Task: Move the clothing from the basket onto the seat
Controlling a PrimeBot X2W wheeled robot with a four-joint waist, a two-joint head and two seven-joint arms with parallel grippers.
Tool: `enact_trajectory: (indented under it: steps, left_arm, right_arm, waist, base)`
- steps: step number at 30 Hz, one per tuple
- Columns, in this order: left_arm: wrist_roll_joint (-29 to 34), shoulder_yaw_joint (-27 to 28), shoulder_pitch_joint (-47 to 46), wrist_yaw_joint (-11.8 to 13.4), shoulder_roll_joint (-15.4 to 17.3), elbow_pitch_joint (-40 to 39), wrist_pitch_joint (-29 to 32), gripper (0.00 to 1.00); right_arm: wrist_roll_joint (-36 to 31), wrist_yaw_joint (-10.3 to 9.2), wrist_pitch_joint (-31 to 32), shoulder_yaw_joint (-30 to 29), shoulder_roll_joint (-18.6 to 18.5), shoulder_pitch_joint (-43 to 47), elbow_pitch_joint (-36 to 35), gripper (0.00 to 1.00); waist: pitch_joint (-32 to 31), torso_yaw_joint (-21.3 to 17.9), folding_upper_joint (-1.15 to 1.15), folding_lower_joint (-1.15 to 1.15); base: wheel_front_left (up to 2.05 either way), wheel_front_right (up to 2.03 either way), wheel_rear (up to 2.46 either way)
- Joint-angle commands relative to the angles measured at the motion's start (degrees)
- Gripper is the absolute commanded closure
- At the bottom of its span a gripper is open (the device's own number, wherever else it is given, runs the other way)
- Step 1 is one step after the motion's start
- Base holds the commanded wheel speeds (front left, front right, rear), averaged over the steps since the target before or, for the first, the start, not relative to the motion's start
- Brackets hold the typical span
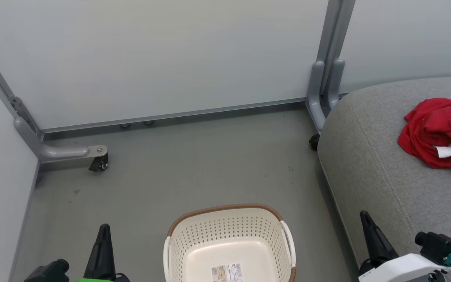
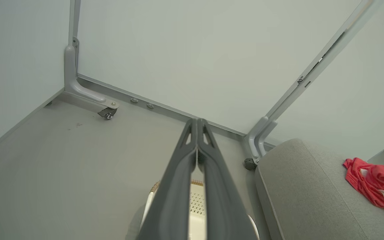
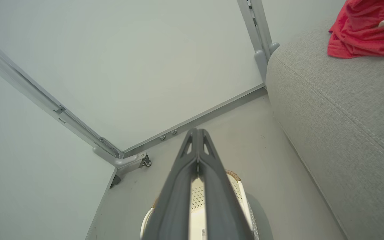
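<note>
The cream-white basket (image 1: 229,243) with a brown rim stands on the floor at the bottom middle of the head view, with nothing inside but its bottom label. Red clothing (image 1: 441,135) with white trim lies crumpled on the grey seat (image 1: 374,164) at the right. My left gripper (image 1: 103,231) points up at the lower left, beside the basket, shut and holding nothing. My right gripper (image 1: 364,217) rises at the lower right over the seat's front edge, also shut with nothing in it. In the wrist views the shut grippers (image 2: 197,121) (image 3: 197,130) hang over the basket (image 2: 197,200) (image 3: 197,193).
Pale partition panels wall in the grey floor (image 1: 194,164). A grey metal foot with a caster (image 1: 99,162) juts out at the back left, and a grey post base (image 1: 323,90) stands at the seat's back corner with a small black caster (image 1: 314,141) below it.
</note>
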Motion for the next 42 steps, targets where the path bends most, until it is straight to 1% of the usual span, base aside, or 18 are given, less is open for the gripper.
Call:
enact_trajectory:
  steps: [1,22,42]
  left_arm:
    - [-2.4,0.4,-2.1,-0.5,0.6,-0.4,0.5,1.00]
    - [-20.3,2.0,-6.0,-1.7,1.3,2.0,4.2,1.00]
    - [-33.7,3.5,-8.9,-2.6,1.6,3.5,7.2,1.00]
  right_arm:
    - [2.2,-0.01,0.4,-0.5,-0.5,-1.8,-0.5,1.00]
    - [18.7,-0.03,4.4,-2.7,-0.6,-4.6,0.9,1.00]
    - [31.0,-0.04,7.6,-4.5,-0.4,-6.7,2.0,1.00]
  waist:
    - [0.0,0.0,0.07,0.00]
    - [0.7,-0.4,0.13,0.00]
    - [1.3,-0.7,0.19,0.00]
  base:
    - [0.00,0.00,0.00]
    - [0.00,0.00,0.00]
    - [0.00,0.00,0.00]
